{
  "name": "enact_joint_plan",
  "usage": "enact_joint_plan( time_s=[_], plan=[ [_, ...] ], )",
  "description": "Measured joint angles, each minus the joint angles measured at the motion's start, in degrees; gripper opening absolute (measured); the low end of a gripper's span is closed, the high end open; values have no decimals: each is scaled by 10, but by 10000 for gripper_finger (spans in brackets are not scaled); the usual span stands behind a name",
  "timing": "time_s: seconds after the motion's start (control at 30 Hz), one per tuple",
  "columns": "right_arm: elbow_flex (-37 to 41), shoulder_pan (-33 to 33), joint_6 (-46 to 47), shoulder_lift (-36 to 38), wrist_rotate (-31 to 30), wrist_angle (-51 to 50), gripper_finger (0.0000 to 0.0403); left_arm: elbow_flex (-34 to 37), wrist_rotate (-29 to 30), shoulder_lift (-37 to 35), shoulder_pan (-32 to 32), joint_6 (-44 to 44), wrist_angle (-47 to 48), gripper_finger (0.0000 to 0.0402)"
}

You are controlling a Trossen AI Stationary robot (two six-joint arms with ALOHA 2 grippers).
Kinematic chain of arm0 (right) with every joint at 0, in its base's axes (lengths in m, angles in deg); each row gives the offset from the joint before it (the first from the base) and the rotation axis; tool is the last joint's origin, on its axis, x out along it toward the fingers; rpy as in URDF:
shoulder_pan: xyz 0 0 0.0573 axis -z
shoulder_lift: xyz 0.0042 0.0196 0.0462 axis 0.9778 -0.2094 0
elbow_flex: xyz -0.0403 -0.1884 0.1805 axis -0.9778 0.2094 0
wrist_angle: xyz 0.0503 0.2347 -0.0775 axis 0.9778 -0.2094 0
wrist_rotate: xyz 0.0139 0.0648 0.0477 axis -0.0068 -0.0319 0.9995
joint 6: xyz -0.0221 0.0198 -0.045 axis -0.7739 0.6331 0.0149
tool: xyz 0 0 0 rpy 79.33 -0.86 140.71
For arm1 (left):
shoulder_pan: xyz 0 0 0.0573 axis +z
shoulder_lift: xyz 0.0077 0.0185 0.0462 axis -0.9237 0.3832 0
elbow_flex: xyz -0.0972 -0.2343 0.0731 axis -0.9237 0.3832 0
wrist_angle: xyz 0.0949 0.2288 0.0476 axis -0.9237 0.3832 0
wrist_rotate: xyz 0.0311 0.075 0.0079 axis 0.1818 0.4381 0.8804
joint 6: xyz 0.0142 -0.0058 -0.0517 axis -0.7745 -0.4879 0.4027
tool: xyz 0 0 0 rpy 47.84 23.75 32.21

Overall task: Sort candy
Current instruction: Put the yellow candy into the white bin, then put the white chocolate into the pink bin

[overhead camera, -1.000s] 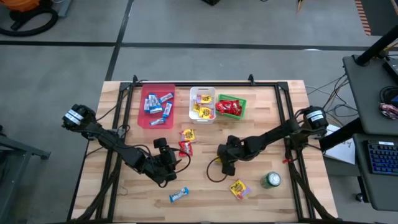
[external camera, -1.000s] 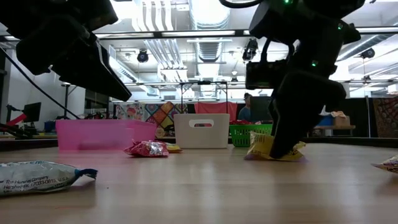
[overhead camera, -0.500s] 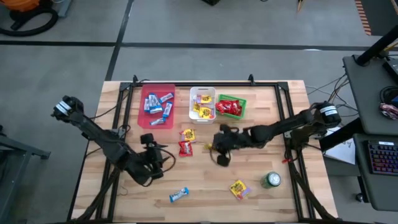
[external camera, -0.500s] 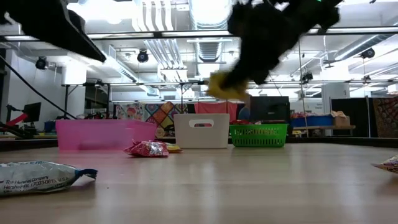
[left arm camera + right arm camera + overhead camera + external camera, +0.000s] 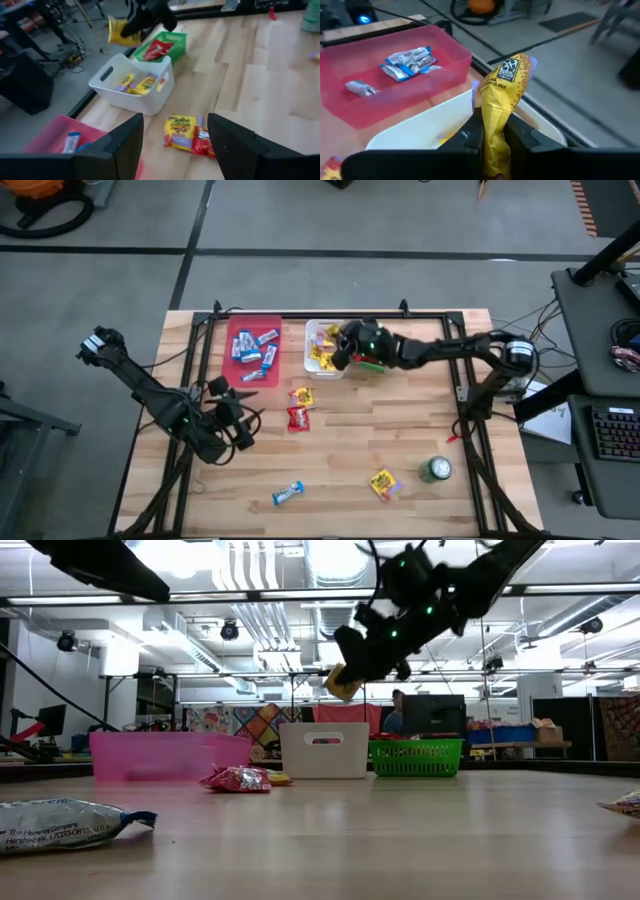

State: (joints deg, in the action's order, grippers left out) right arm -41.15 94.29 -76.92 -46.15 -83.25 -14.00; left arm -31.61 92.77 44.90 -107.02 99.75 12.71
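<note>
1. The right gripper point(image 5: 345, 348) was up at the top middle of the high view, over the white bin point(image 5: 311, 330), with its fingers pinched shut on a yellow packet point(image 5: 501, 95). In the low view that packet point(image 5: 341, 682) hung in the air above the white bin point(image 5: 322, 750), not touching it.
2. The right wrist view showed the packet upright between the two fingers point(image 5: 468, 134), with the white bin's rim point(image 5: 435, 120) right behind it and the pink bin point(image 5: 395, 92) further back.
3. The left gripper point(image 5: 228, 420) sat at the lower left of the high view with its fingers part open and nothing in them. In the left wrist view, both fingers point(image 5: 115, 145) framed a yellow and a red packet on the table.
4. The pink bin point(image 5: 228, 370) held blue-and-silver bars point(image 5: 252, 348). The white bin had yellow packets point(image 5: 142, 84) in it, and the green bin point(image 5: 175, 42) had red ones point(image 5: 159, 49).
5. Still loose on the table point(image 5: 400, 430): a yellow and a red packet point(image 5: 299, 418) touching each other just below the white bin, a blue bar point(image 5: 288, 494) at lower middle, and another yellow packet point(image 5: 384, 482) at lower right.
6. A green can point(image 5: 436, 470) stood just beside that last yellow packet.
</note>
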Motion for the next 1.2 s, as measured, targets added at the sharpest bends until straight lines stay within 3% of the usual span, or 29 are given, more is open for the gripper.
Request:
enact_joint_plan(
  time_s=[0.1, 0.4, 0.57, 0.73, 0.97, 1.1, 1.2],
  plan=[
    [-16, 31, 22, -27, 59, 1, 51, 0, 13, 1, 0, -4, 0, 204],
    [-105, 51, 34, -83, 71, -103, 168, 2, 12, 19, 1, 8, 0, 204],
    [-137, 43, 25, -72, 99, -159, 208, 2, -13, 34, 1, 24, -2, 204],
    [-146, 19, 48, -38, 191, -211, 213, 3, -50, 64, 0, 39, -19, 204],
    [-147, -49, 151, 0, 368, -343, 202, -14, -136, 113, 0, 74, -25, 204],
    [-147, -111, 189, 0, 374, -427, 198, -33, -164, 146, 0, 77, -25, 204],
    [-147, -156, 211, 0, 375, -487, 198, -49, -223, 170, 0, 64, -24, 206]
  ],
)
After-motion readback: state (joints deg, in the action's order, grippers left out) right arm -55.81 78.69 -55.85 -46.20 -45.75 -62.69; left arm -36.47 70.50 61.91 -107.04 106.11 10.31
